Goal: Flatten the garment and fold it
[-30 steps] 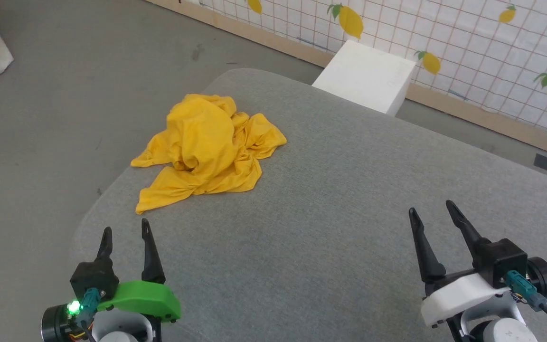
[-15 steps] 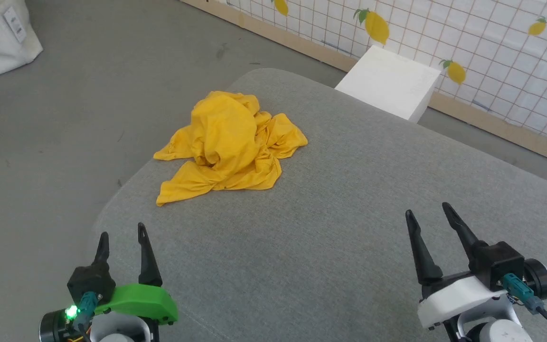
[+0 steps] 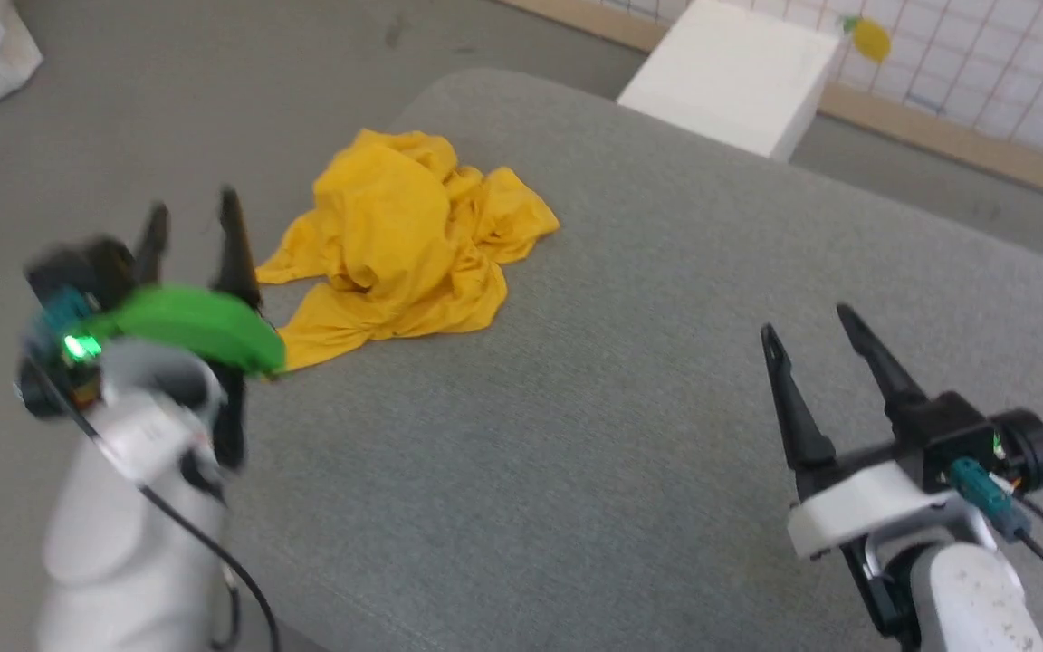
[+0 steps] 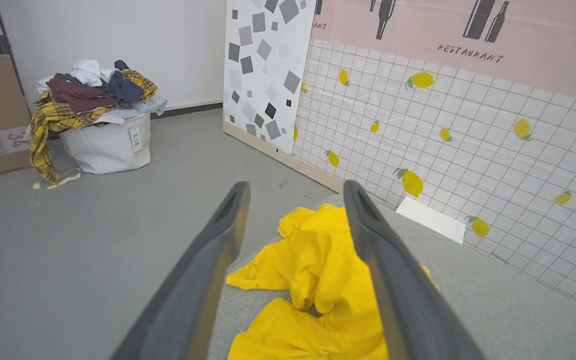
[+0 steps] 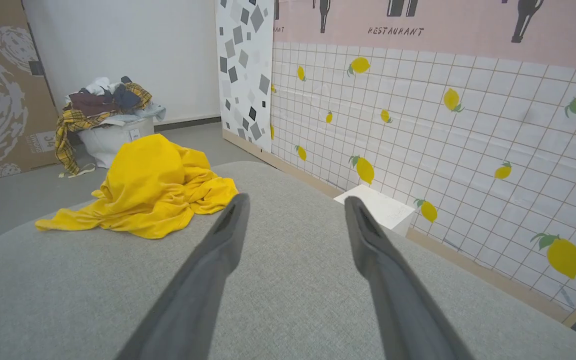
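The garment (image 3: 404, 249) is a bright yellow shirt lying in a crumpled heap near the far left corner of the grey padded table (image 3: 630, 398). Its print is hidden in the folds. My left gripper (image 3: 194, 206) is raised just left of the heap, blurred, open and holding nothing. In the left wrist view the garment (image 4: 318, 270) lies below and ahead of the spread fingers (image 4: 203, 280). My right gripper (image 3: 811, 324) hovers open and empty over the table's near right, well away from the garment (image 5: 148, 190).
A white box (image 3: 734, 77) stands on the floor beyond the table, by a tiled wall with lemon prints (image 5: 418, 125). A white laundry bag heaped with clothes (image 4: 98, 120) sits on the grey floor to the far left.
My left arm has lifted and moved forward up to the heap's left side. The right gripper shifted slightly. The head camera has shifted, so the whole picture moved. The garment lies as before.
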